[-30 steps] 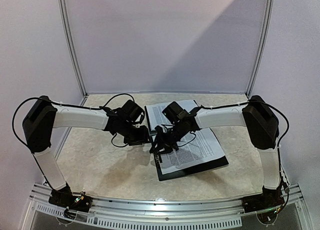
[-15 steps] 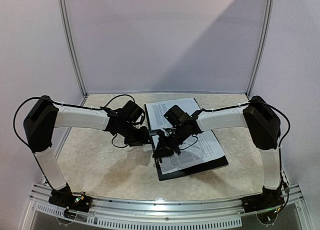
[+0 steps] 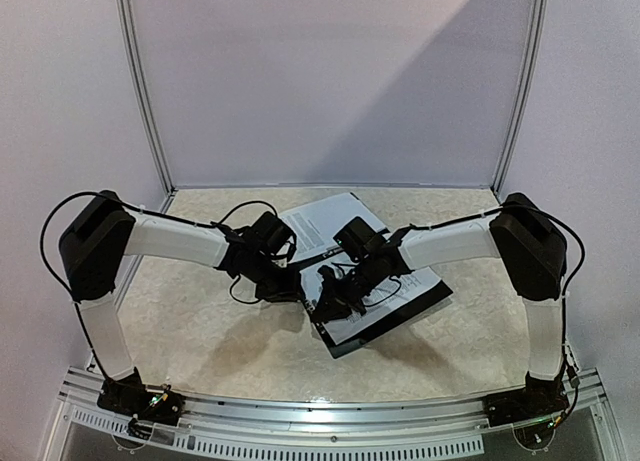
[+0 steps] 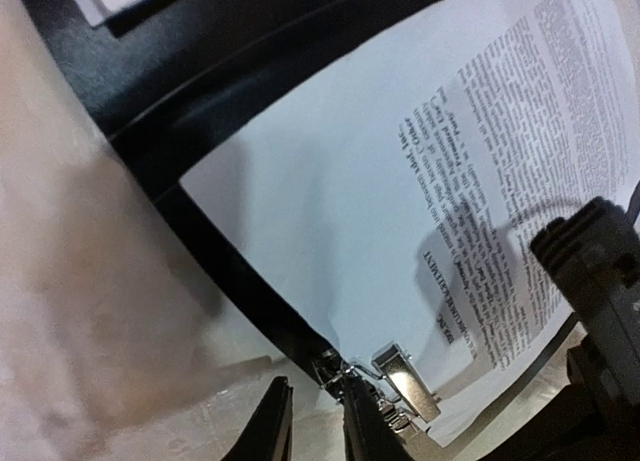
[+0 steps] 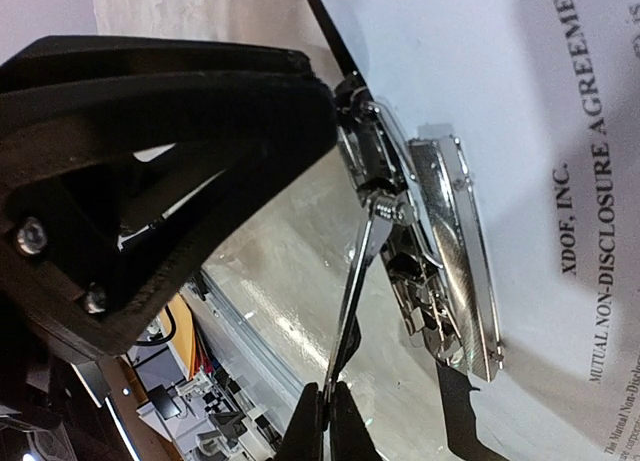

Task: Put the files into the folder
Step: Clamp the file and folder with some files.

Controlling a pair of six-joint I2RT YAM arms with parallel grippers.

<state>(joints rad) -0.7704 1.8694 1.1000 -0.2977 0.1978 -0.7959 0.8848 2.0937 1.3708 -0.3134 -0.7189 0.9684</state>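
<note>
The black folder (image 3: 395,328) lies open and skewed on the table, with the white printed files (image 3: 400,293) on it. In the left wrist view the files (image 4: 350,181) lie over the folder's black edge (image 4: 240,281), beside a metal clip (image 4: 405,376). My left gripper (image 4: 315,431) is slightly open at that edge, one finger against the clip mechanism and nothing between the jaws. It sits at the folder's left side (image 3: 292,289). My right gripper (image 5: 327,426) is shut on the clip's thin metal lever (image 5: 355,291), which is raised from the clip (image 5: 455,261). In the top view it (image 3: 322,303) is beside the left one.
The beige marbled table (image 3: 200,331) is bounded by white walls with metal posts (image 3: 145,101) behind and a metal rail (image 3: 320,421) at the near edge. The left arm's black body (image 5: 150,181) is close beside the right gripper.
The folder and files have turned anticlockwise, the right end swinging away from me. Both grippers have shifted slightly with its left edge, and the left arm's elbow has moved inward.
</note>
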